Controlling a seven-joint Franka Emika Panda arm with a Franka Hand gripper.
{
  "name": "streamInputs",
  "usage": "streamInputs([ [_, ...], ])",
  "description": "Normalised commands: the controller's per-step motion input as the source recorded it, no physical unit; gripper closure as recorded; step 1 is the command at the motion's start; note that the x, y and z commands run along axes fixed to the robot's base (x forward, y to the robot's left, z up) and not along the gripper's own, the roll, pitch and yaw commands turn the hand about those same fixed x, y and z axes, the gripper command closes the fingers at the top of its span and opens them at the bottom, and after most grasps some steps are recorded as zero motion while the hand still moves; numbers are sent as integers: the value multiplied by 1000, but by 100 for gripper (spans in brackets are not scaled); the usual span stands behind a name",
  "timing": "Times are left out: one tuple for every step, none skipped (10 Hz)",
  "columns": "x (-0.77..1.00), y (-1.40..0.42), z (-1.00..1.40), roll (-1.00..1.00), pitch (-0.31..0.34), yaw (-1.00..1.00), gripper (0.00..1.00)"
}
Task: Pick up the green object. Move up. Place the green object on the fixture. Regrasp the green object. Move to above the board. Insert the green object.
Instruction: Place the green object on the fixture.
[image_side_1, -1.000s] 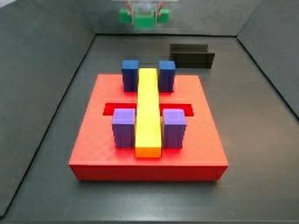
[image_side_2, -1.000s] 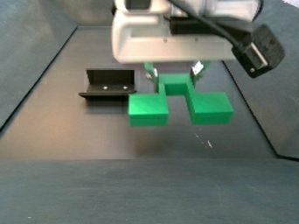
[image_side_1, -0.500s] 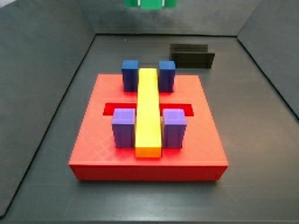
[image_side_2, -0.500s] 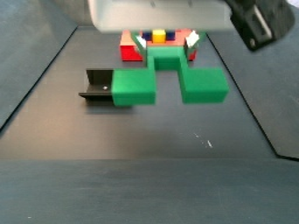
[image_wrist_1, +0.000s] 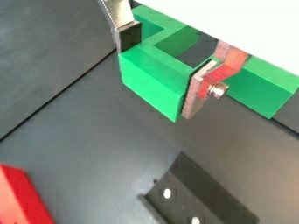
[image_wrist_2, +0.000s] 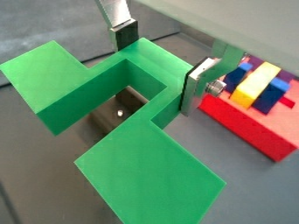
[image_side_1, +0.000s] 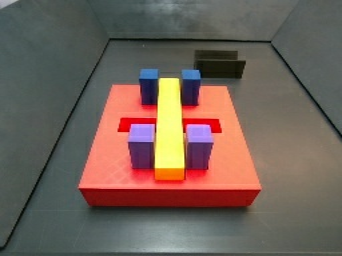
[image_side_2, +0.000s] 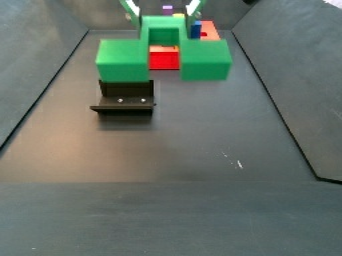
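The green object (image_wrist_1: 158, 74) is a bright green bridge-shaped piece, held in the air by its raised middle. My gripper (image_wrist_1: 163, 61) is shut on it, with a silver finger (image_wrist_1: 201, 89) pressed on each side. Both also show in the other wrist view: the green object (image_wrist_2: 70, 79) and my gripper (image_wrist_2: 162, 61). In a side view the green object (image_side_2: 124, 58) hangs just above and behind the fixture (image_side_2: 124, 97), and only the tips of my gripper (image_side_2: 163, 12) show at the frame's top. In a side view the board (image_side_1: 134, 165) lies flat, and the gripper and green object are out of frame.
The red board holds a long yellow bar (image_side_1: 168, 125), two blue blocks (image_side_1: 150, 80) and two purple blocks (image_side_1: 142, 145). The fixture (image_side_1: 221, 64) stands behind the board near the back wall. Dark sloping walls enclose the floor. A board corner (image_wrist_1: 17, 197) and the fixture (image_wrist_1: 198, 197) lie below the gripper.
My gripper has risen with the green object, leaving the top of one side view. In the other side view it moved up and back, over the fixture.
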Motion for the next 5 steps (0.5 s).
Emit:
streamInputs([
  [234,-311,354,-366,0,0,100],
  [203,-271,297,-511,-186,0,100],
  [169,-234,189,-563,-289,-9,100],
  [177,-203,137,-594,-300,-40,100],
  [177,-103,97,-671,-329,-123,100],
])
